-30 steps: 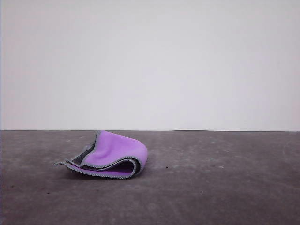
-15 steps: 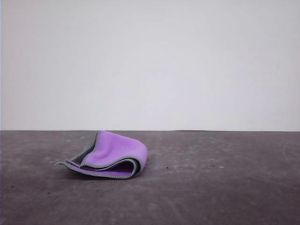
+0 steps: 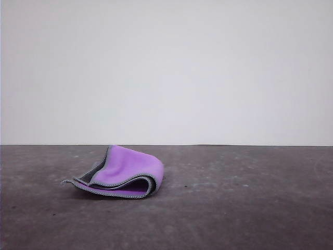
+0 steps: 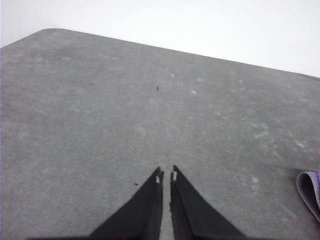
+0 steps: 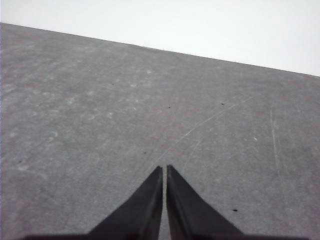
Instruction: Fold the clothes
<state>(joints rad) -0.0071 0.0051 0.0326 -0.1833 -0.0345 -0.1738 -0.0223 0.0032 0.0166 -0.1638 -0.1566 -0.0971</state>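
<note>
The clothes (image 3: 125,171) are one small cloth lying folded over on the dark grey table, left of centre in the front view, purple side up, with dark grey layers and light stitched edging showing at its open front. A corner of the cloth (image 4: 311,189) shows in the left wrist view. My left gripper (image 4: 166,173) hangs shut over bare table, apart from the cloth. My right gripper (image 5: 164,168) is shut too, over bare table, with nothing between its fingers.
The table (image 3: 250,208) is flat, grey and scuffed, and it ends at a far edge against a plain white wall (image 3: 166,73). In the left wrist view a rounded table corner (image 4: 50,31) shows.
</note>
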